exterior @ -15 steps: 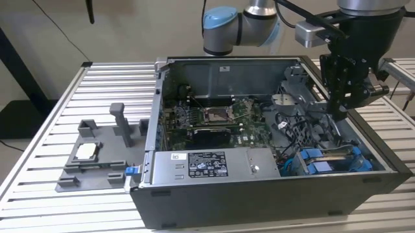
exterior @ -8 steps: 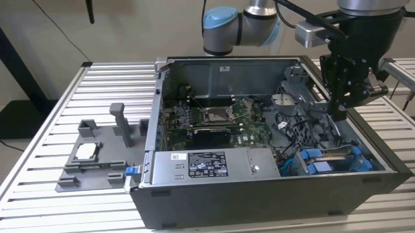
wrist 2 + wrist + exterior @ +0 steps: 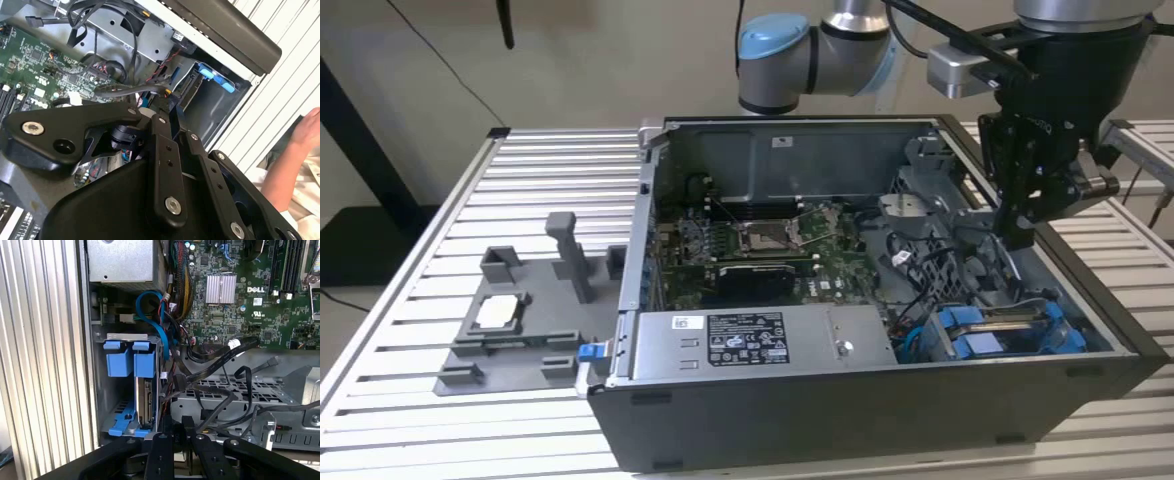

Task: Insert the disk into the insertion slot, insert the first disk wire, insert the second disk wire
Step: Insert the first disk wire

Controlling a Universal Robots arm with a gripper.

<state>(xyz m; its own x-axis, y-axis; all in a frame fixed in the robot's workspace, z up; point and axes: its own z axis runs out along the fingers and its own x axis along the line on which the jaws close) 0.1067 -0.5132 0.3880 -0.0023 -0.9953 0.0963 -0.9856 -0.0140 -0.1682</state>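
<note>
The disk [image 3: 147, 402] sits in the slot [image 3: 114, 397], so I judge the first-wire step is on. My gripper [image 3: 177, 426] hangs beside the disk among the wires [image 3: 215, 365], jaws narrow; whether they pinch a wire I cannot tell. The next move calls for a wire end squared to the disk

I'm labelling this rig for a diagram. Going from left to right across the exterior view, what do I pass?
grey fixture on the slatted table → green motherboard inside the open case → blue-edged insertion slot
</note>
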